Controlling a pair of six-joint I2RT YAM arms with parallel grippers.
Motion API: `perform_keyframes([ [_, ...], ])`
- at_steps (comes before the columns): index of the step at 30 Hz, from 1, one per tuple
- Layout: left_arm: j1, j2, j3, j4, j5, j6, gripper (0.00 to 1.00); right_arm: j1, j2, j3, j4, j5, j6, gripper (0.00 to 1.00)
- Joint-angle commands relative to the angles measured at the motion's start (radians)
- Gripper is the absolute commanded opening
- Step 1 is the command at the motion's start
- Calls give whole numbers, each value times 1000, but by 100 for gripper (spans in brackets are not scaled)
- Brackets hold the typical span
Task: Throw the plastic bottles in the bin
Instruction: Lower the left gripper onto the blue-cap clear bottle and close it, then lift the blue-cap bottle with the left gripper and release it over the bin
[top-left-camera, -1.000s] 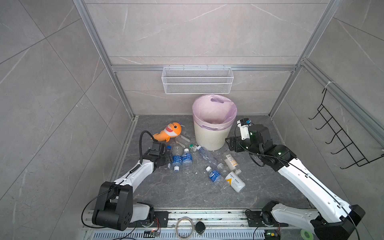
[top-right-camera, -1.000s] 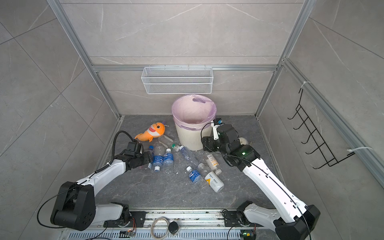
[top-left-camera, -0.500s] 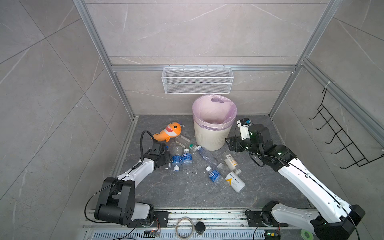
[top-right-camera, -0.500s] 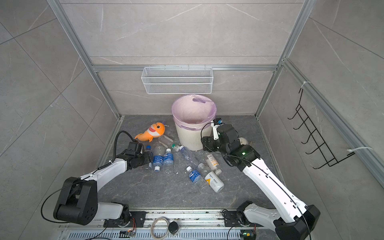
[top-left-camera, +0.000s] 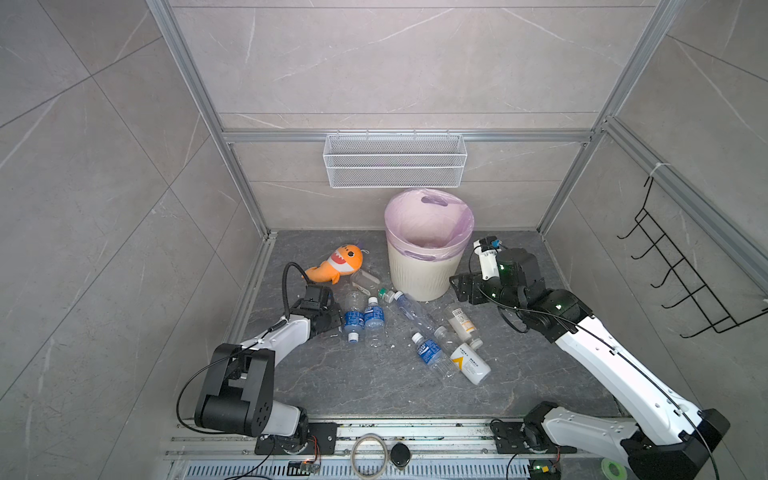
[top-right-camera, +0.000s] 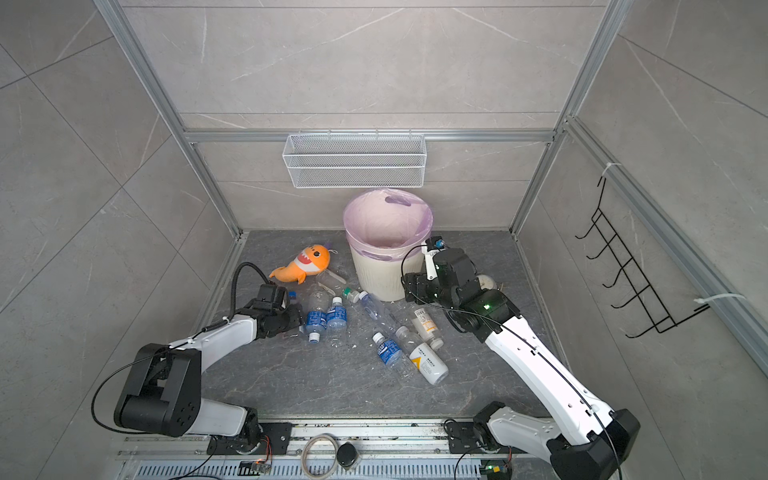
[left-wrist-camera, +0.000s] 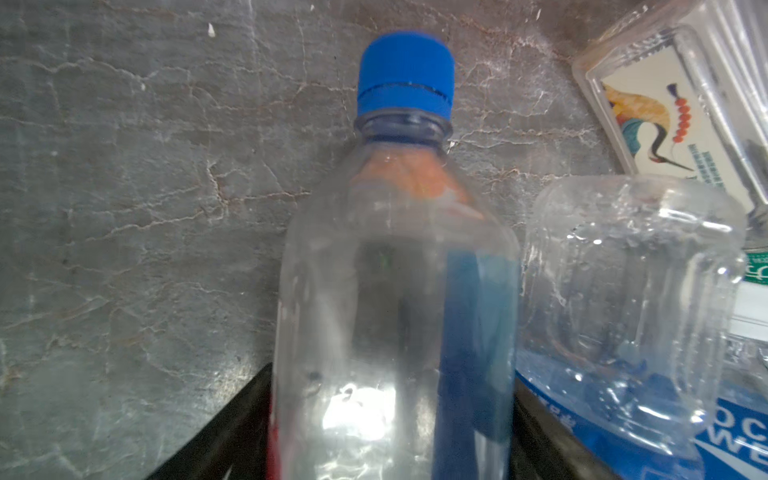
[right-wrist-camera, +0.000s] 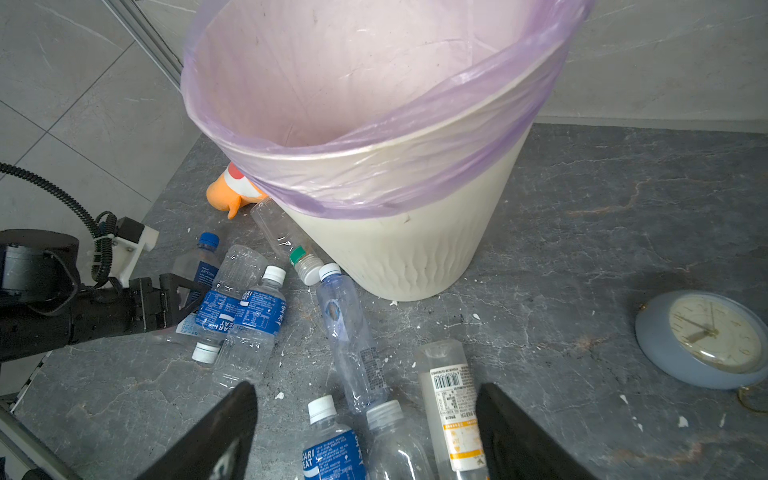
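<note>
The bottle (left-wrist-camera: 395, 291) left of the bin (top-left-camera: 419, 274) seems light, slippery, easily crushed. The left gripper (right-wrist-camera: 183, 297) straddles its middle, grip unclear; the right gripper (right-wrist-camera: 365, 395) is apart, empty.

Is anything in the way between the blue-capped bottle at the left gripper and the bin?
On the floor, yes: two blue-labelled bottles lie right beside the blue-capped bottle, and a green-collared bottle lies at the foot of the bin. Above them nothing visible blocks its open mouth; the right gripper hangs open beside the bin, not over it.

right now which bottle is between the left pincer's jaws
The clear bottle with the blue cap, framed by the left pincer; no other bottle has a blue cap.
</note>
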Motion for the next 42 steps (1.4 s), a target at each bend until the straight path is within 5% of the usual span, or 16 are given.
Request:
perform_keyframes([
  [1, 7, 5, -9, 18, 19, -13, 77, 8, 9, -15, -4, -12, 12, 85],
  [6, 7, 20, -7, 22, 18, -10, 75, 10, 9, -25, 3, -14, 17, 85],
  [16, 7, -6, -8, 17, 18, 0, 52, 11, -6, -39, 9, -19, 18, 81],
  [42, -146, -265, -37, -12, -80, 52, 49, 11, -115, -126, -18, -21, 14, 81],
])
